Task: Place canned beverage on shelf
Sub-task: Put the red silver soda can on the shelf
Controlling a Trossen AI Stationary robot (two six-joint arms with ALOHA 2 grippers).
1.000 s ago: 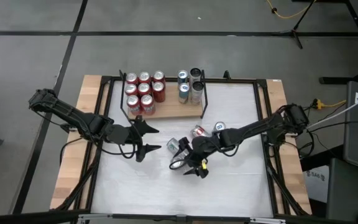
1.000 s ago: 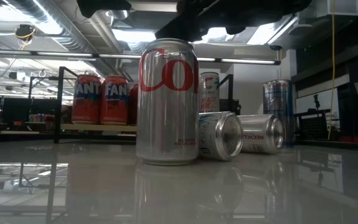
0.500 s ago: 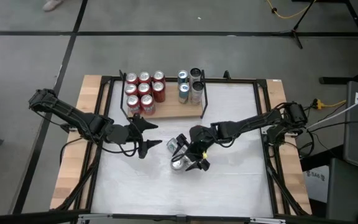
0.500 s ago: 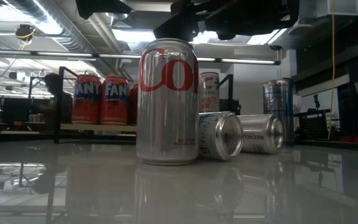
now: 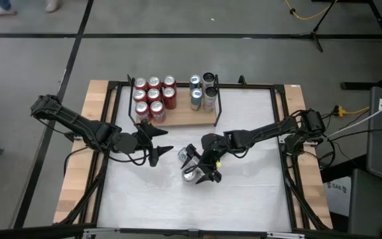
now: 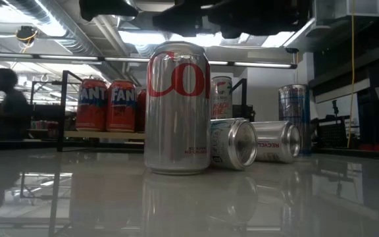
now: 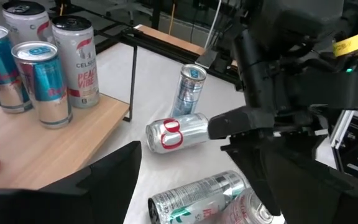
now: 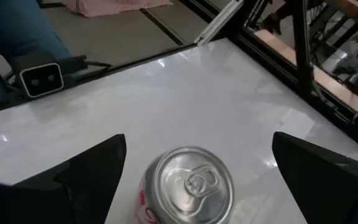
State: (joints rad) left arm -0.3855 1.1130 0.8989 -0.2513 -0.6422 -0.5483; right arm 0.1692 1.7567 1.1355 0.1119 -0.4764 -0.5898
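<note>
Two robot arms over a white tabletop (image 5: 244,192) with drink cans and a wooden shelf (image 5: 184,118).

The right gripper (image 5: 200,167) reaches in from the right side, wrist turned down, jaws spread wide above an upright silver can (image 8: 188,184), not touching it. The left gripper (image 5: 156,142) stretches in from the left, jaws open and empty, near the shelf's front edge. Two more cans (image 6: 255,141) lie on their sides on the tabletop. The shelf at the far edge holds red cans (image 5: 153,97) and taller silver ones (image 5: 203,91).
</note>
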